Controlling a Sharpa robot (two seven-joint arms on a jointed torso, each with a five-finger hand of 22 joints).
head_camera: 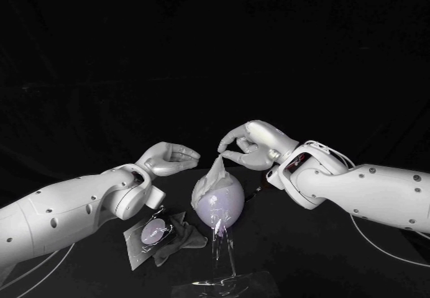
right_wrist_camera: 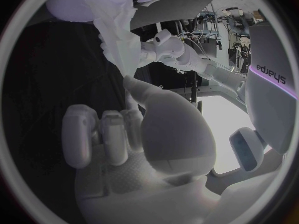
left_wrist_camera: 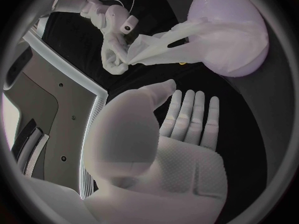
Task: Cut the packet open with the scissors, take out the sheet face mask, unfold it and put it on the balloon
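Note:
A pale lilac balloon (head_camera: 224, 205) stands upright on a clear stand (head_camera: 218, 284) at the table's middle. The white sheet mask (head_camera: 209, 181) lies over its upper left side, and one end rises in a narrow strip. My right hand (head_camera: 247, 146) pinches that strip's tip just above the balloon. The left wrist view shows the same right hand (left_wrist_camera: 114, 52), mask (left_wrist_camera: 159, 47) and balloon (left_wrist_camera: 233, 30). The mask (right_wrist_camera: 118, 35) also runs from my right hand's thumb to the balloon (right_wrist_camera: 72, 0). My left hand (head_camera: 168, 158) hovers left of the balloon, holding nothing, its fingers (left_wrist_camera: 190, 114) apart.
The cut packet (head_camera: 150, 234) lies flat at the front left, half on a dark cloth (head_camera: 184, 239). A small dark object (head_camera: 261, 186) lies under my right wrist, right of the balloon. My left hand (right_wrist_camera: 167, 47) is across the balloon from the right.

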